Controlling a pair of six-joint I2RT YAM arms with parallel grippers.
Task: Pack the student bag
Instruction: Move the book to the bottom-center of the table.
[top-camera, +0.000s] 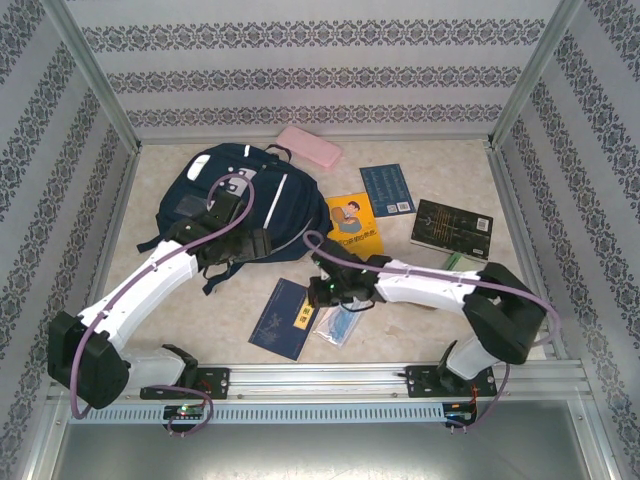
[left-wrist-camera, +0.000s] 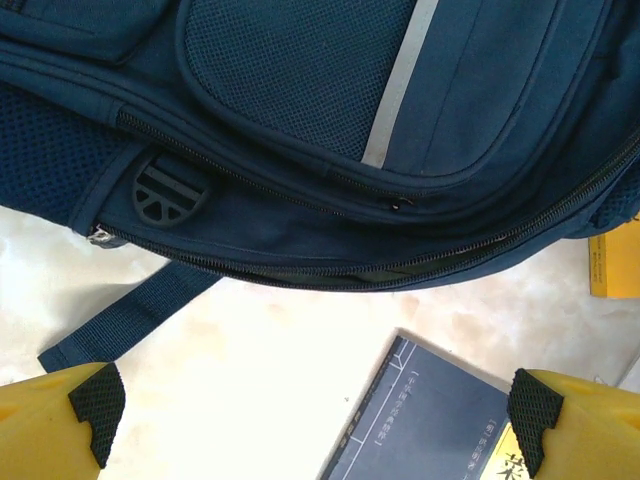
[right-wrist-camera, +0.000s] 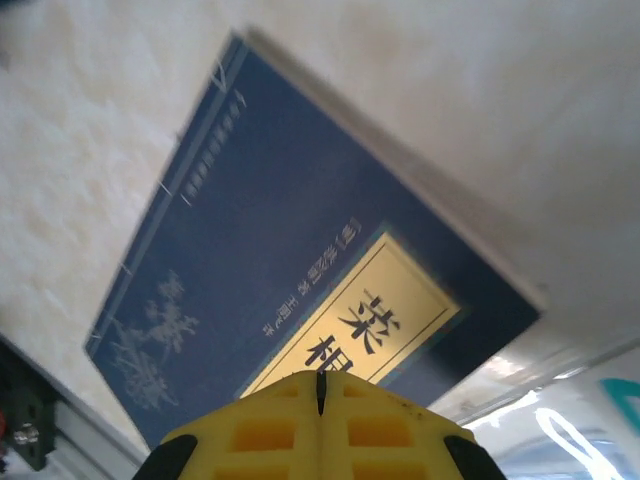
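Note:
The student bag (top-camera: 240, 195), navy with pale stripes, lies flat at the back left of the table. My left gripper (top-camera: 240, 243) hovers at its near edge, open. In the left wrist view the bag's zippered edge (left-wrist-camera: 300, 100) runs across the top, and the gripper (left-wrist-camera: 310, 420) has only bare table and a corner of a dark blue book (left-wrist-camera: 440, 420) between its fingers. My right gripper (top-camera: 322, 293) is shut, tips together over that book (top-camera: 283, 318), at its yellow title label (right-wrist-camera: 390, 320). The right wrist view shows nothing between the closed tips (right-wrist-camera: 320, 385).
A clear plastic packet (top-camera: 338, 325) lies right of the blue book. A yellow book (top-camera: 353, 225), a blue booklet (top-camera: 387, 190) and a black book (top-camera: 451, 228) lie to the right of the bag. A pink case (top-camera: 308, 147) sits behind it. Patterned walls enclose the table.

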